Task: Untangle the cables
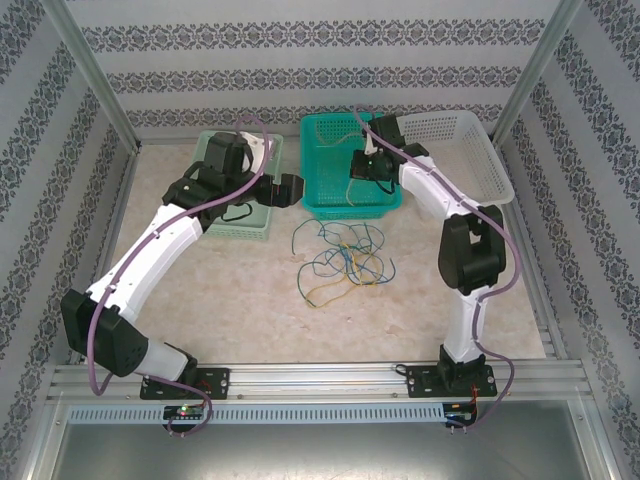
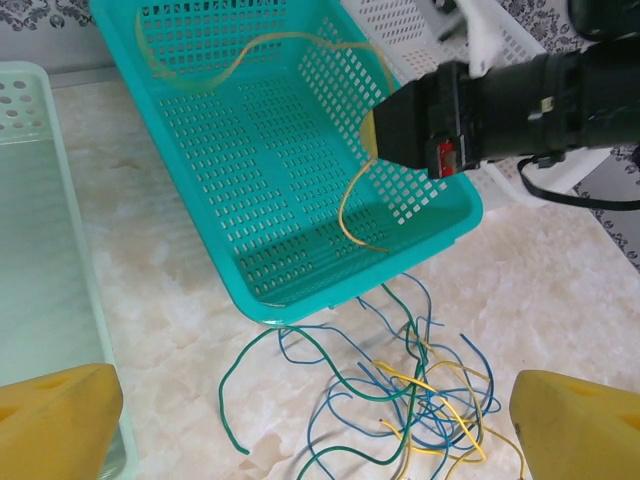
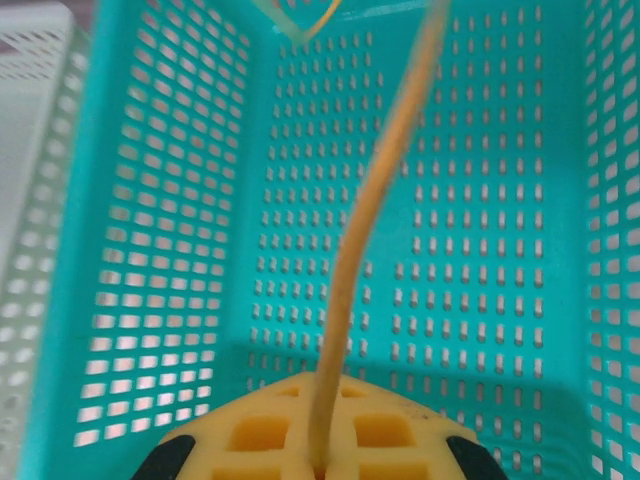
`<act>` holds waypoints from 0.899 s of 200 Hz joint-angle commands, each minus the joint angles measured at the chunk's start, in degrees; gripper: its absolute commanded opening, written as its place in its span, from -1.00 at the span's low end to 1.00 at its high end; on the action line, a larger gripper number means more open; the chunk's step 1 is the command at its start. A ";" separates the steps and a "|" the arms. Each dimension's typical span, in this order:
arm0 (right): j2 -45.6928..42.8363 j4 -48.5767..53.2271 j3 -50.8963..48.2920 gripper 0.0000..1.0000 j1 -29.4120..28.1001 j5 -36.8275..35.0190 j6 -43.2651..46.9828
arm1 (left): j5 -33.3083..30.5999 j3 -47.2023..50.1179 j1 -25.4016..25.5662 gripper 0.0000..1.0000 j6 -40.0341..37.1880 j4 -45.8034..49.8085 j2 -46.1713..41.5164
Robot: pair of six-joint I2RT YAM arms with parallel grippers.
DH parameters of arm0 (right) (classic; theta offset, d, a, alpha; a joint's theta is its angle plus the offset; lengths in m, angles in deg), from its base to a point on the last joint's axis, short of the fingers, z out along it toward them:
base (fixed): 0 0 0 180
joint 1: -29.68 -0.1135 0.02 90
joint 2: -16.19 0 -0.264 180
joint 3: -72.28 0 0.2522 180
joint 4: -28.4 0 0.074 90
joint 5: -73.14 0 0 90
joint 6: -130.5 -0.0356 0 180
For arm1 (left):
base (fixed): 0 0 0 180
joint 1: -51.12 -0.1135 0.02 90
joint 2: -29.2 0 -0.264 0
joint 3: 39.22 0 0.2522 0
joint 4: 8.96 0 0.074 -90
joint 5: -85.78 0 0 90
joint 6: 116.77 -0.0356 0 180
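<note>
A tangle of thin blue, dark green and yellow cables (image 1: 345, 260) lies on the table just in front of the teal basket (image 1: 325, 150). My right gripper (image 1: 370, 165) hangs over that basket, shut on one yellow cable (image 3: 345, 300) that runs up from between its pads (image 3: 400, 430) and curves over the basket floor (image 2: 350, 210). My left gripper (image 1: 285, 190) hovers left of the teal basket, wide open and holding nothing. Its yellow pads (image 2: 55, 420) frame the tangle (image 2: 420, 400) below.
A light green basket (image 1: 245, 225) sits under the left arm, and its wall (image 2: 40, 250) shows at the left edge. A white basket (image 1: 460, 150) leans at the back right. Metal frame posts and patterned walls enclose the table.
</note>
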 commanded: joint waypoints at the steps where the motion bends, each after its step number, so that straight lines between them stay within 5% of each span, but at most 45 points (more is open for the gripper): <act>1: 0.84 1.91 0.45 -1.00 0.77 -0.12 0.96 | 0.55 1.07 -0.90 0.99 1.14 -1.99 -1.31; 10: 0.85 2.41 0.18 -0.77 0.77 -0.15 0.95 | 0.71 1.29 -0.96 0.99 1.23 -1.99 -1.39; 29: -0.23 3.47 -0.22 -0.66 0.73 -1.09 1.22 | 0.89 1.57 -1.00 0.99 1.21 -2.05 -1.40; 37: -1.09 3.70 -0.44 -0.37 0.80 -1.69 1.58 | 0.99 1.71 -1.07 0.99 1.30 -2.14 -1.33; 51: -2.83 4.67 -0.41 0.46 0.77 -2.92 2.78 | 1.33 1.97 -1.11 0.99 1.58 -2.33 -1.27; 74: -6.70 7.28 0.32 0.94 0.60 -5.87 5.26 | 2.27 3.05 -1.14 0.99 2.27 -2.43 -0.81; 117: -17.57 8.87 -5.91 0.94 -0.63 -7.91 6.48 | 9.03 7.30 -0.99 0.99 5.62 -3.02 1.88; 149: -26.33 9.53 -18.07 0.59 -3.10 -2.12 5.19 | 12.00 11.17 -0.69 1.00 7.54 -5.11 2.56; 180: -34.12 11.71 -31.44 0.30 -12.60 -8.34 1.25 | 11.95 13.13 -0.43 0.99 7.50 -5.24 2.84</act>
